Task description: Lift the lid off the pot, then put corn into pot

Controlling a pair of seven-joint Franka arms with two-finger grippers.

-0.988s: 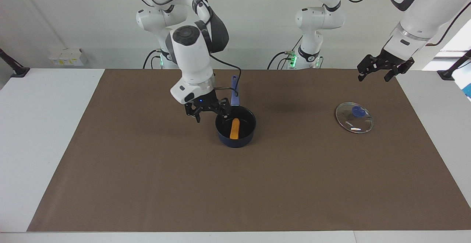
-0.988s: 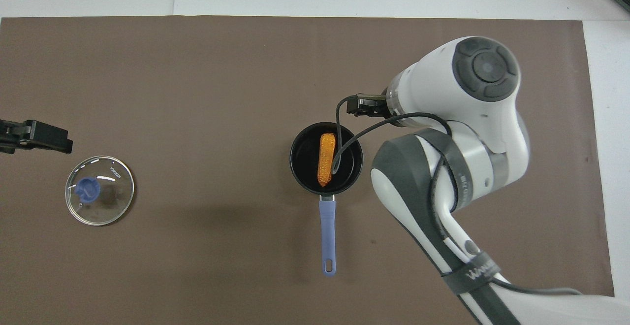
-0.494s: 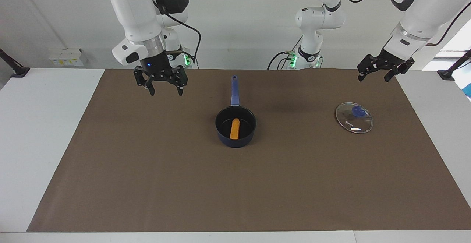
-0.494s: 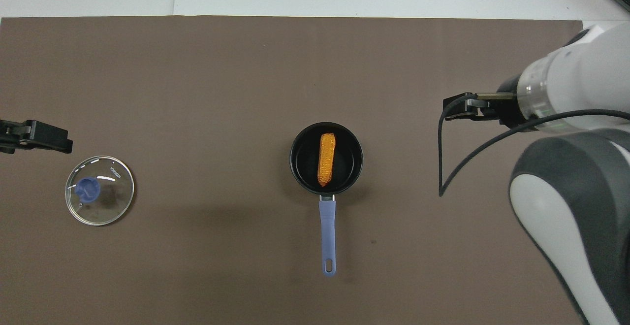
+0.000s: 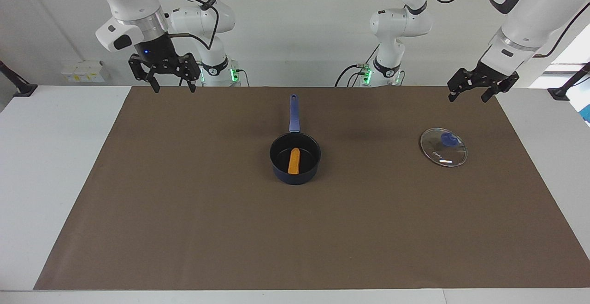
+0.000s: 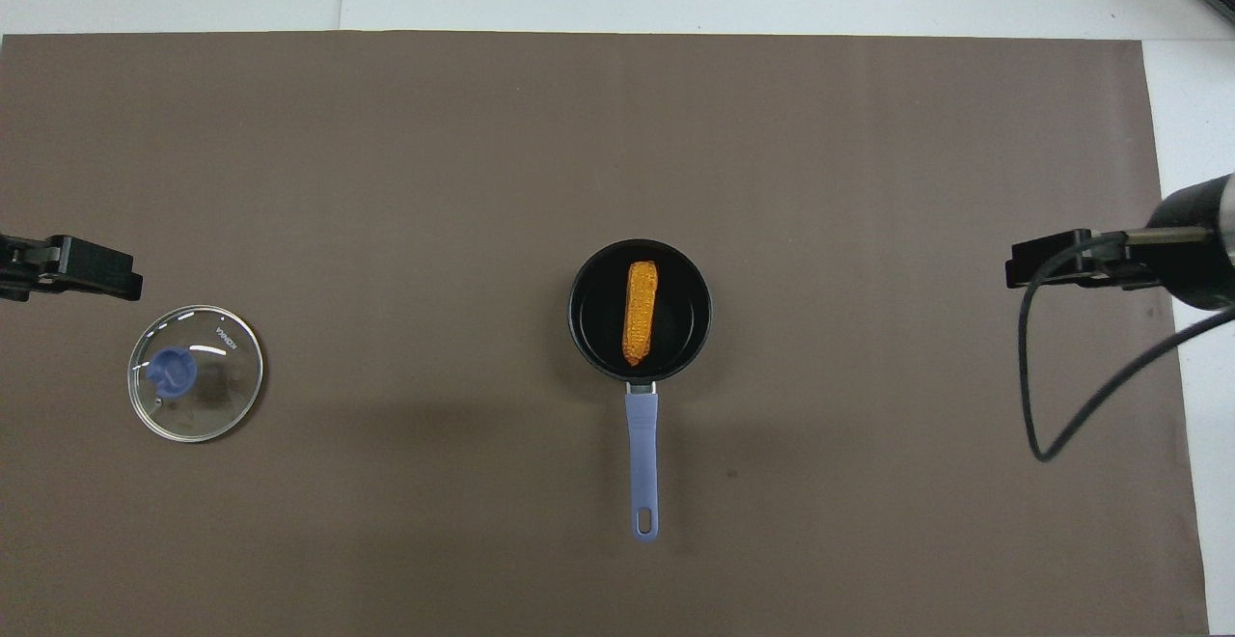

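My right gripper has pulled up and away from the small navy-blue saucepan with its black inside and long straight blue handle; a second ago it hung at the rim. Now it is raised over the mat's edge at the right arm's end of the table, fingers spread, holding nothing.

The short orange-yellow corn cob lies flat inside the saucepan, unmoved, lengthwise along the handle's line.

The round clear glass lid with metal rim and blue knob rests flat on the brown mat, well apart from the saucepan, toward the left arm's end.

My left gripper waits in the air near the mat's edge, fingers apart, empty, unchanged.

Reading: lid off, corn in. Both steps look done. The retreat reads as a clearing move.

Room: wide bare mat on all sides of the saucepan. Handle points toward my bases. Lid sits inside the mat's border, not near any drop. Nothing stands between either gripper and its resting pose.
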